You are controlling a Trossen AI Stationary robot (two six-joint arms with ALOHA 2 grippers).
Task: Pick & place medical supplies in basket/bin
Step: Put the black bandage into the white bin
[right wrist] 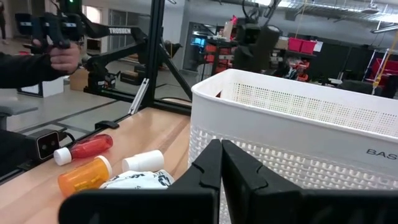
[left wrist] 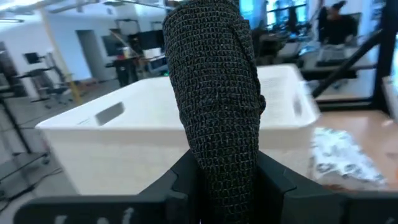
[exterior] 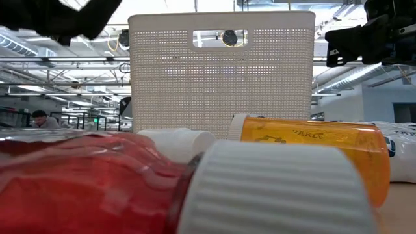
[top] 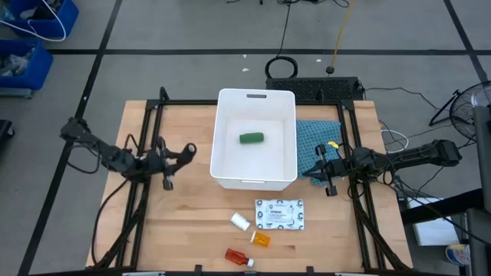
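black oblong (left wrist: pixel 214 124) clamped in left gripper (top: pixel 170 163) (beside tub (top: pixel 257 178))

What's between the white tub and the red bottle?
In the high view, the white packet, small white cylinder and orange vial lie between the tub and red bottle.

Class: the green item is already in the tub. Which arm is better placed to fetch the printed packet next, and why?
Probably the right. The right tool hangs beside the tub, shut and empty, diagonally above the packet. The left tool is farther off and seems to grip a black oblong.
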